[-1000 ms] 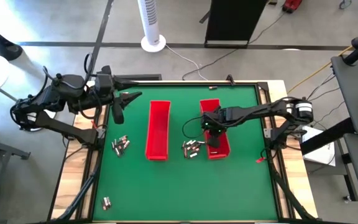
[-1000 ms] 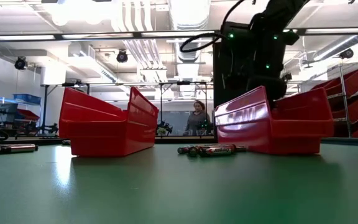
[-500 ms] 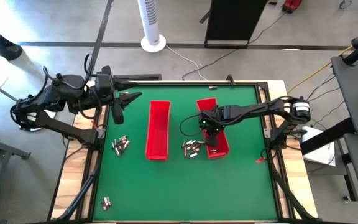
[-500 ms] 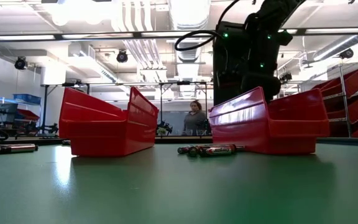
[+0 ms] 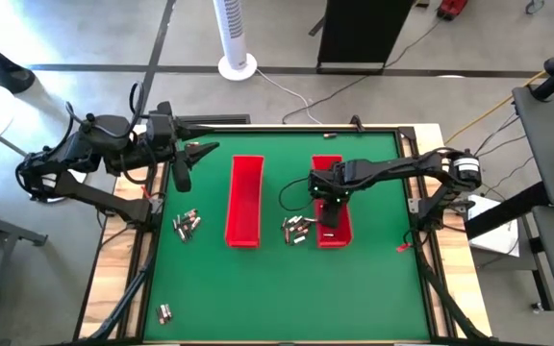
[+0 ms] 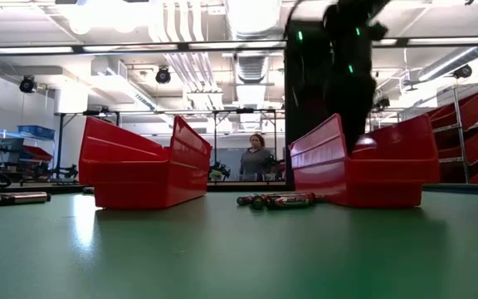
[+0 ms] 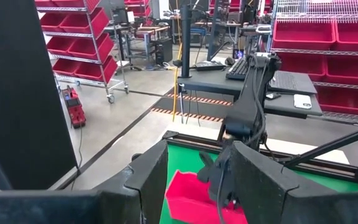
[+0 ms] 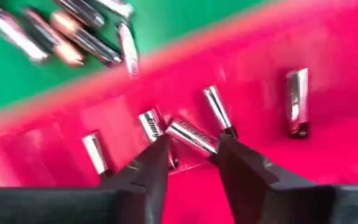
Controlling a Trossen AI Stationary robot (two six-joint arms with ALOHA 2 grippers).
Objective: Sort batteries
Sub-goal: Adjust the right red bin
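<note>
Two long red trays stand side by side mid-table, the left tray point(image 5: 244, 202) and the right tray point(image 5: 339, 223). My right gripper point(image 5: 327, 202) hangs over the right tray, pointing down, open point(image 8: 191, 155). Several batteries point(image 8: 216, 109) lie on the tray's floor, one point(image 8: 188, 134) just beyond the fingertips. Loose batteries lie on the green mat between the trays point(image 5: 296, 229), left of the left tray point(image 5: 186, 224) and near the front left point(image 5: 164, 312). My left gripper point(image 5: 183, 165) waits, open point(image 7: 197, 180), above the table's far left corner.
The green mat point(image 5: 258, 288) is bare in its near half apart from the small front-left pile. A person point(image 6: 257, 156) shows in the room beyond the table. A white fan point(image 5: 236, 38) and a dark cabinet point(image 5: 359, 34) stand behind the far edge.
My right gripper has risen a little over the right tray. The right tray has shifted slightly on the mat, leftward half a second ago and now back, turned a bit against its earlier stand.
</note>
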